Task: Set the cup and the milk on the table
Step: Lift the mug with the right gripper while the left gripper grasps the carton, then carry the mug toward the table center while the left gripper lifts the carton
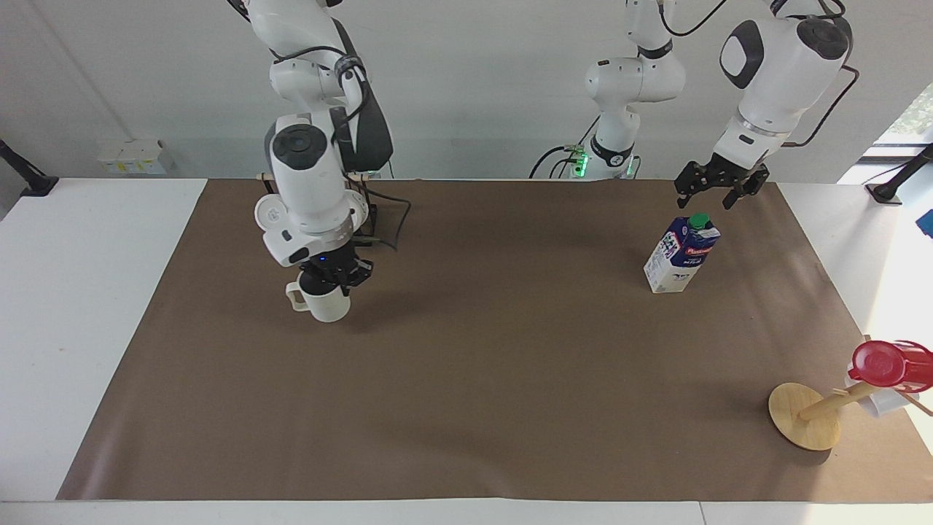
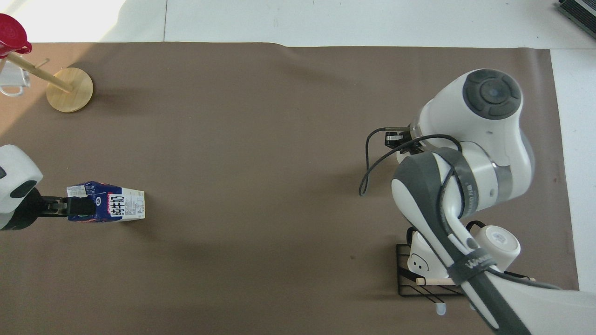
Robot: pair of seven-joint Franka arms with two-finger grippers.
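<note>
Table (image 1: pixel 466 408): big white top under a wide brown sheet, and everything in play sits on that sheet.
Right arm (image 1: pixel 313 182): reaches in over the right arm's end of the table, wrist pointing straight down, a black cable looping off its side.
Left arm (image 1: pixel 773 65): comes in high at its own end, elbow up, wrist angled down toward the carton.
Mug rack (image 2: pixel 419 279): black wire frame with a wooden bar, close to the robots at the right arm's end; two smooth white mugs (image 2: pixel 498 239) lie on it, partly covered by the right arm in the overhead view.
Peg stand (image 1: pixel 805 417): round wooden base with a slanted peg, at the left arm's end and farther from the robots than the carton; a glossy red cup (image 1: pixel 878 363) hangs at its tip.
Milk (image 1: pixel 681 254): upright on the sheet toward the left arm's end, green cap on top, nothing gripping it.
Cup (image 1: pixel 324 300): upright and off the sheet, hanging from its rim, handle toward the right arm's end.
Right gripper (image 1: pixel 334 278): pinched tight on the cup's rim, over the sheet just out from the rack.
Left gripper (image 1: pixel 718 191): fingers spread apart, hovering just above the milk's cap, not touching it.
</note>
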